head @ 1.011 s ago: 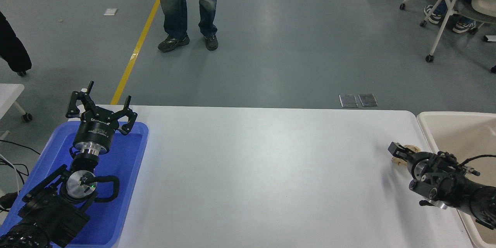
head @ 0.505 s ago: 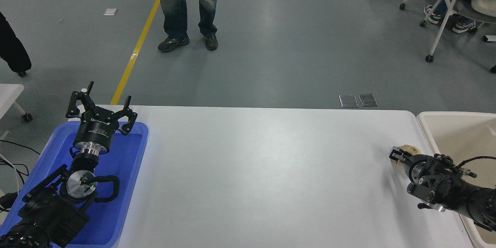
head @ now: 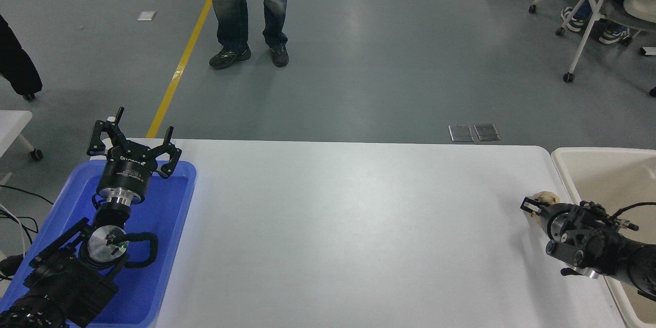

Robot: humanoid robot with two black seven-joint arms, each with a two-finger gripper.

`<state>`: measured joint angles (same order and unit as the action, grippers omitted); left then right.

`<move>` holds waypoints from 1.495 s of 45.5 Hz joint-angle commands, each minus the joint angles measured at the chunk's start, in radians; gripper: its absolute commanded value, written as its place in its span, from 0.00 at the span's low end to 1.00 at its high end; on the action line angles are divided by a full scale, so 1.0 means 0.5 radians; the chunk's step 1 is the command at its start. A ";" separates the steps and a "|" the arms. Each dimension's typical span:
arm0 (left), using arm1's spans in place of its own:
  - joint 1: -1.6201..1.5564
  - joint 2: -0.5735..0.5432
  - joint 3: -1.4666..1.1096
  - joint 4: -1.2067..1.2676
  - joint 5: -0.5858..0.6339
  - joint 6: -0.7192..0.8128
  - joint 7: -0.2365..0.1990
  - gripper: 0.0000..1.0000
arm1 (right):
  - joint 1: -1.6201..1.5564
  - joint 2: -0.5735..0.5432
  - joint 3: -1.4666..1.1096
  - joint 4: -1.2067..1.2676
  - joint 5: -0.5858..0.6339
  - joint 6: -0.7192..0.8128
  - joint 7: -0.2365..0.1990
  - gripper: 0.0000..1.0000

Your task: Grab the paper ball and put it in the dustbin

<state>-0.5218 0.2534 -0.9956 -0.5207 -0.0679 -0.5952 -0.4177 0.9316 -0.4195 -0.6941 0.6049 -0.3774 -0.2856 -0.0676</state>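
1. Right now your right gripper (head: 535, 206) sits closed around the paper ball (head: 544, 198); the tan wad pokes out past the fingertips, near the table's right edge.
2. Whether the ball is lifted clear of the white table (head: 348, 225) or just grazing it, you can't tell from this angle.
3. Progress call: grasp looks done, transfer is not. The ball is outside the dustbin (head: 566, 156), so carry-over and release are left.
4. The bin's beige rim lies just right of the ball, beside the table edge. Short hop to the right, but you need height over that thick rim first.
5. The wrist and forearm already overlap the bin's near wall in view, so watch that the arm body doesn't catch the rim as you swing.
6. Open room: the table's middle is bare, so there's free space to your left if you need to back off.
7. Left gripper (head: 132, 143) is parked at lower left over the blue tray (head: 174, 215), fingers spread, holding nothing. Well apart from the work.
8. A person's legs (head: 250, 10) stand on the floor well beyond the table's far edge.
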 commanded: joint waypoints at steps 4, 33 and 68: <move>0.001 -0.001 0.000 0.001 0.001 0.000 0.001 1.00 | 0.658 -0.431 -0.391 0.817 -0.018 0.028 -0.003 0.00; 0.001 -0.001 0.003 0.001 0.001 0.000 0.001 1.00 | 2.079 -0.713 -1.020 1.330 -0.012 0.636 -0.030 0.00; 0.001 -0.001 0.003 0.001 0.001 0.000 0.001 1.00 | 2.285 -0.726 -1.106 1.321 -0.024 0.780 -0.027 0.00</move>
<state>-0.5215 0.2531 -0.9940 -0.5202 -0.0682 -0.5952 -0.4174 2.0679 -0.7813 -1.2402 1.2699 -0.3853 0.0976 -0.0823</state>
